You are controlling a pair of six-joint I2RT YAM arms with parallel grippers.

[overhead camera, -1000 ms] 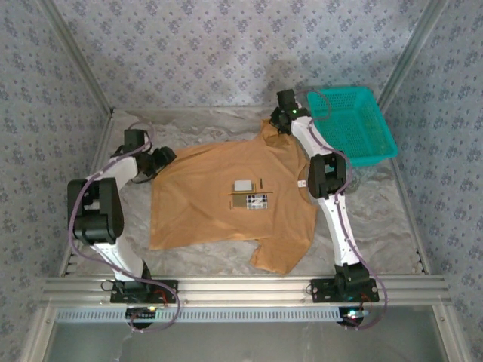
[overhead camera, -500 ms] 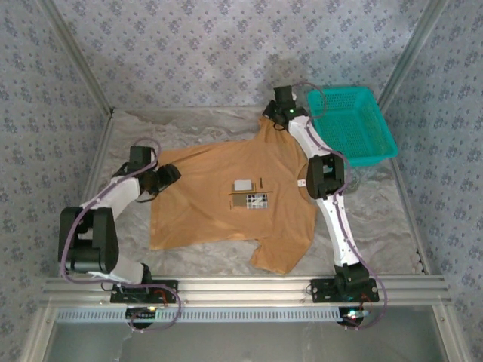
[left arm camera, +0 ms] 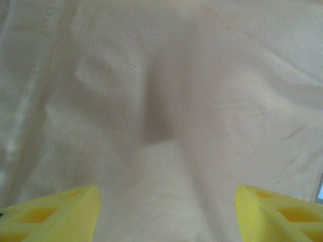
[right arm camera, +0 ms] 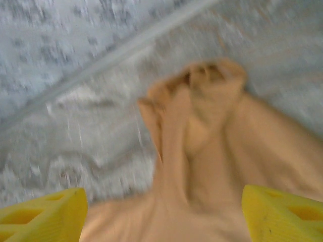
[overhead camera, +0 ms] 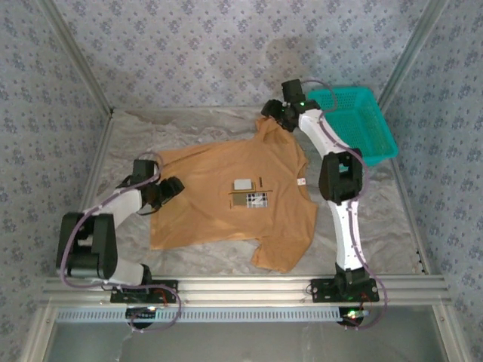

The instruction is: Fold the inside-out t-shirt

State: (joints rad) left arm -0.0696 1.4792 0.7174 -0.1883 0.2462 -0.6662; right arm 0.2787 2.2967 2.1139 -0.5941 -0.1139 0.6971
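Note:
The inside-out t-shirt lies spread flat in the middle of the table, orange-tan, with a white tag and a dark label near its centre. My left gripper sits at the shirt's left edge. In the left wrist view its yellow fingers stand wide apart over smooth cloth, and the gripper is open and holds nothing. My right gripper hovers at the shirt's far corner. It is open above a bunched fold of the shirt, not gripping it.
A teal plastic basket stands at the back right, just beyond the right arm. The table is covered with wrinkled grey-white sheeting. Patterned walls and metal posts enclose the back and sides.
The right gripper has opened, let go of the far corner of the shirt and lifted up. The left gripper has slid nearer along the shirt's left edge and opened wider.

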